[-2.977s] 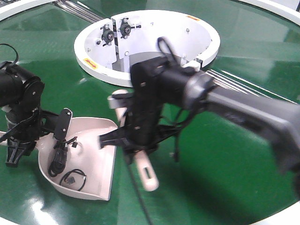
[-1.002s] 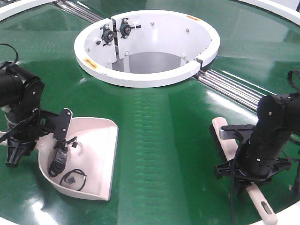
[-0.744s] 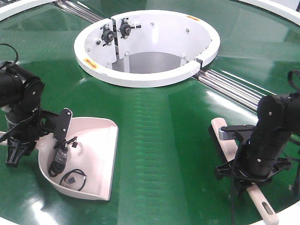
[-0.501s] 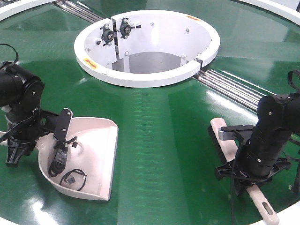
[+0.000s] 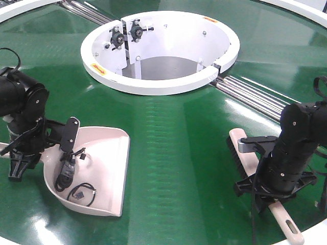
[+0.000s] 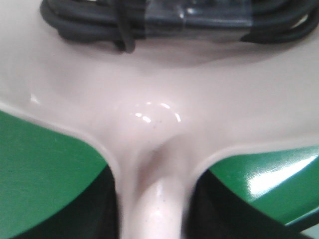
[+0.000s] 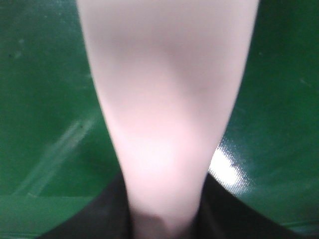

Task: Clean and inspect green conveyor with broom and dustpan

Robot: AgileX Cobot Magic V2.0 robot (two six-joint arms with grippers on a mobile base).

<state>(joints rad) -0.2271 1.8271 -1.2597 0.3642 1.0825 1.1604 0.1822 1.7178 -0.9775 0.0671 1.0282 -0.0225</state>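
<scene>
The green conveyor (image 5: 173,153) fills the front view. The dustpan (image 5: 104,168) lies on it at the left, lip to the right, with black cables (image 5: 64,176) and a black stick-shaped item (image 5: 69,133) inside. My left gripper (image 5: 23,153) is shut on the dustpan's handle (image 6: 149,199), which runs between the jaws in the left wrist view. The broom (image 5: 239,145) lies at the right, bristles on the belt, slotted handle end (image 5: 288,228) toward the front. My right gripper (image 5: 271,190) is shut on its handle (image 7: 164,124).
The white centre opening (image 5: 163,81) stands behind, with steel rollers (image 5: 255,97) running off to its right. The conveyor's white outer rim (image 5: 30,229) edges the front. A small coiled cable (image 5: 82,193) lies near the dustpan's front corner.
Three seconds ago the right arm held the broom beside the dustpan; it now holds it at the right. In the last half second the dustpan has hardly moved.
</scene>
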